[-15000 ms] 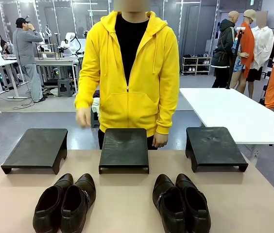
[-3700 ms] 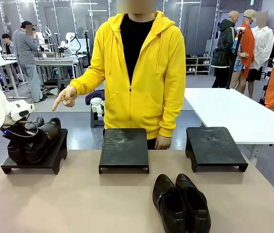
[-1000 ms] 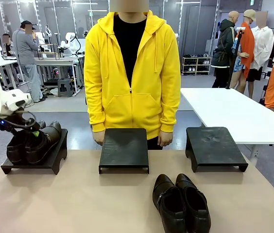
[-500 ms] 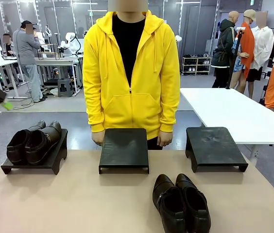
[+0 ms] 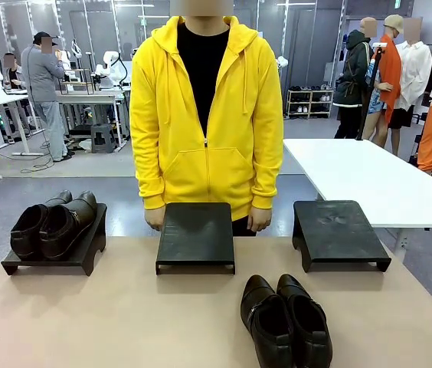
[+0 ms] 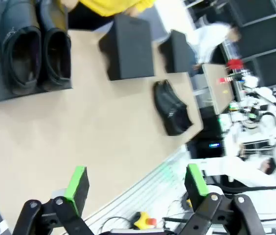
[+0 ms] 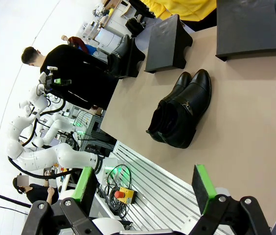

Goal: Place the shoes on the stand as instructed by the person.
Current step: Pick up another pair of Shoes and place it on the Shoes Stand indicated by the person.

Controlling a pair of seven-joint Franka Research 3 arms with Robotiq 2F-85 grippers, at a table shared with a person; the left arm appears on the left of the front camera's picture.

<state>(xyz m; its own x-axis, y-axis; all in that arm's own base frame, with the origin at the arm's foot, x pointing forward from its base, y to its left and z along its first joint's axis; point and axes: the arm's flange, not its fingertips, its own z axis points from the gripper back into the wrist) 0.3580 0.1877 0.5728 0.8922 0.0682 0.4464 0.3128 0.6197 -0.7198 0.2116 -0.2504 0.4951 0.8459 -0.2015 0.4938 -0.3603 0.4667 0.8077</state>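
Front view, left to right: left stand [image 5: 86, 247] has the first pair [image 5: 51, 224] of shoes parked on it, middle stand [image 5: 195, 234] is bare with the person [image 5: 204, 115] right behind it, second pair [image 5: 285, 320] sits on the desk [image 5: 124, 322] near the robot's edge, right stand [image 5: 338, 230] is bare too.
Left pincer [image 6: 136, 182]: spread wide, nothing between the green pads, high over the desk.
Right pincer [image 7: 144, 183]: same deal, gaping and empty, well apart from the second pair.
Person: arms down by the middle stand, no pointing, so imo choosing middle vs right now is a coin flip and could hit the wrong stand.
Second pair, risk: two loose shoes, slick leather, so a pinch could let one slide out or twist.
Stands: flat matte black slabs on short legs, tops a bit scuffed.
Shoes: glossy black, rounded toes, low heels.
Desk: plain tan, smooth.
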